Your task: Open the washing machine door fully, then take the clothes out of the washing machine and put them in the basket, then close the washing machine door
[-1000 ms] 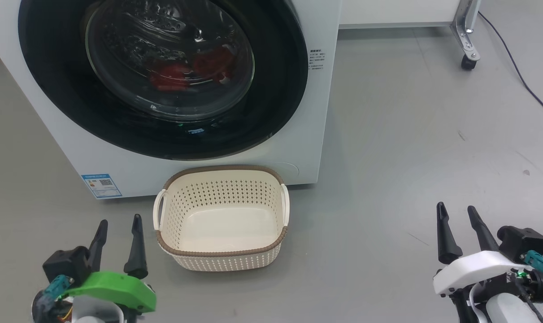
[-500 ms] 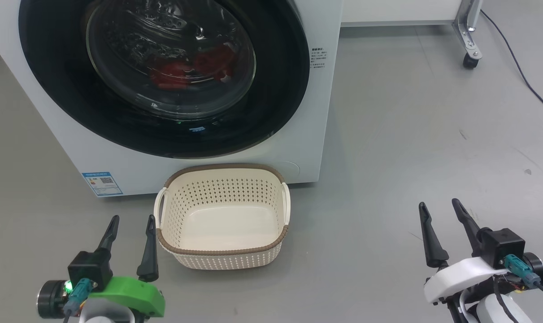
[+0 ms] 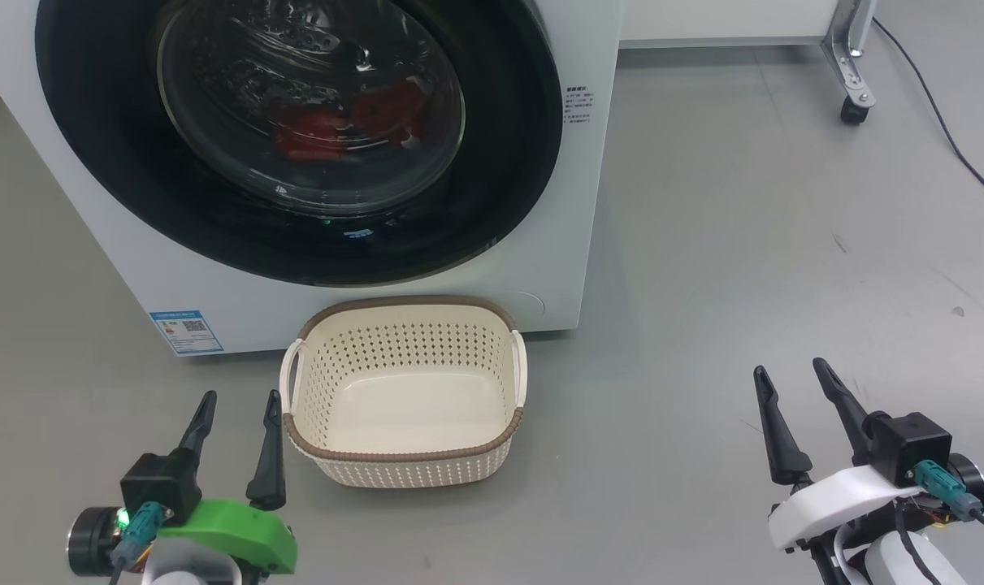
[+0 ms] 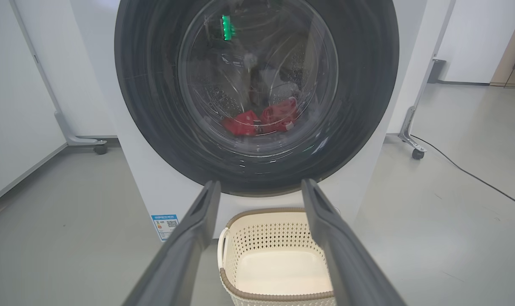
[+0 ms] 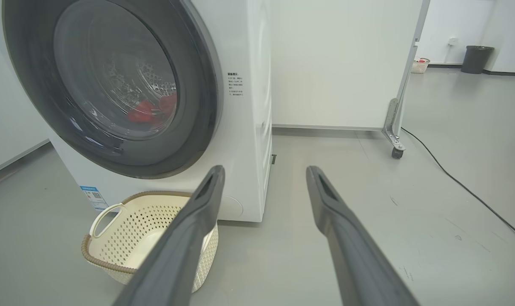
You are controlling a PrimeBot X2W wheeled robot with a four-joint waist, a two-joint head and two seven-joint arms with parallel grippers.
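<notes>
The washing machine [image 3: 589, 203] fills the upper left of the head view, top cut off, placed as it was a second ago. The washing machine door [image 3: 508, 162] is shut. Open grey floor [image 3: 743, 244] spreads across the right half. The basket [image 3: 402, 451] stands empty at lower centre, just before the machine. The left gripper [image 3: 241, 396], lower left, and right gripper [image 3: 788, 367], lower right, have both edged inward since then, fingers spread, empty. The clothes [image 3: 353, 122] show as dim red shapes seen through the door.

The white washer [image 3: 93, 244] stands with its black-rimmed glass door [image 3: 508, 162] shut, red clothes [image 3: 349, 122] lying inside the drum, and the empty cream basket [image 3: 402, 475] on the floor just before it.
</notes>
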